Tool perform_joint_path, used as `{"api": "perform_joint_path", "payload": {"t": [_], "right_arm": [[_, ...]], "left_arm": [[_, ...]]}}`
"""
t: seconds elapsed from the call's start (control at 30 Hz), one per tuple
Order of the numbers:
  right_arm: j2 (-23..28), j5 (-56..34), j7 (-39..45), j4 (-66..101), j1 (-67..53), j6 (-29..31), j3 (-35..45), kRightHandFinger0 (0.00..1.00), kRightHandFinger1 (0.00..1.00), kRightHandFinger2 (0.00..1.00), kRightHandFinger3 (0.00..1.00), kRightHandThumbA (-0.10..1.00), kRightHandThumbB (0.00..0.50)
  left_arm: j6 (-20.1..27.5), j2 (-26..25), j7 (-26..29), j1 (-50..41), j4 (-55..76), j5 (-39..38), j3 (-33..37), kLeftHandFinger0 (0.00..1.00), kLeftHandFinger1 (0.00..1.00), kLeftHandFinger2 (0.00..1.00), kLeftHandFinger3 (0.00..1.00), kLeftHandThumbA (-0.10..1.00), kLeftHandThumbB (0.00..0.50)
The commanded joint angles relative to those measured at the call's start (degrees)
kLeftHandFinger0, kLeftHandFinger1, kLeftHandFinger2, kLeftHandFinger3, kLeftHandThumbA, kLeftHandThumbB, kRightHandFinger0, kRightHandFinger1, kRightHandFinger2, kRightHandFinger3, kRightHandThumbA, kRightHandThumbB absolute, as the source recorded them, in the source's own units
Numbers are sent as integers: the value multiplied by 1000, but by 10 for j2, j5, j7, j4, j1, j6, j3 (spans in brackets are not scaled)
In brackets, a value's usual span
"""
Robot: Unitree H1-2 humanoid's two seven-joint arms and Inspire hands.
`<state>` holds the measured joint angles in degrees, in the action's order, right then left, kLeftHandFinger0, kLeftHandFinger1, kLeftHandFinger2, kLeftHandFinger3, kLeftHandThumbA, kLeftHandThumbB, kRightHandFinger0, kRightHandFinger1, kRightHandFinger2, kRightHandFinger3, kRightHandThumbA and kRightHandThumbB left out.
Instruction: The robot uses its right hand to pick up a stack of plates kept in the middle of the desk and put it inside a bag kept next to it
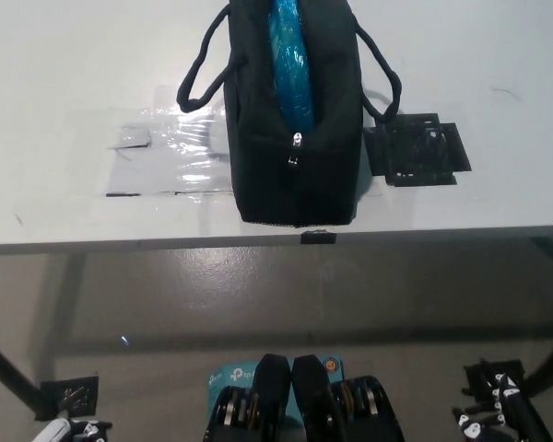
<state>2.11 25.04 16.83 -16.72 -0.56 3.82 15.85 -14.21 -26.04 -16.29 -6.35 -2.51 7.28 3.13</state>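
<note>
I see the black bag (295, 110) on the tabletop (55, 83), blue plates (290, 55) inside. Right hand (493, 424) sits low, empty, fingers spread; left hand (69, 431) state I cannot tell.

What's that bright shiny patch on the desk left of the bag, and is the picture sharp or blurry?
In the head view, the shine is room light glaring off clear tape or plastic film stuck to the white desk beside the black zippered bag; the bag and desk look sharp, while the black right hand at the bottom corner is dim and indistinct.
</note>
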Motion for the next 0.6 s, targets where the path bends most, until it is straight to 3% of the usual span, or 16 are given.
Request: {"api": "perform_joint_path", "payload": {"t": [0.0, 0.17, 0.23, 0.4, 0.57], "right_arm": [[19, -112, -80, -25, 1, 182, 22, 483, 621, 721, 1000, 666, 197], [16, -124, -82, -15, -8, 165, 28, 481, 598, 701, 1000, 649, 170], [17, -127, -86, -15, -6, 167, 25, 451, 564, 678, 1000, 599, 129], [25, -134, -96, -22, -1, 169, 14, 427, 549, 675, 1000, 628, 155], [30, -140, -104, -20, -4, 165, 2, 424, 533, 663, 1000, 644, 156]], "left_arm": [[7, -10, 4, 1, 13, -19, -27, 800, 750, 830, 747, -100, 148], [5, -4, 7, -5, 14, -16, -27, 847, 785, 851, 780, -100, 125], [0, 1, 6, -4, 12, -24, -33, 854, 790, 851, 782, -100, 130], [0, -1, 5, 0, 13, -14, -29, 862, 789, 866, 779, -100, 117], [-2, -4, 5, -1, 18, -10, -26, 835, 766, 848, 797, -100, 143]]}}
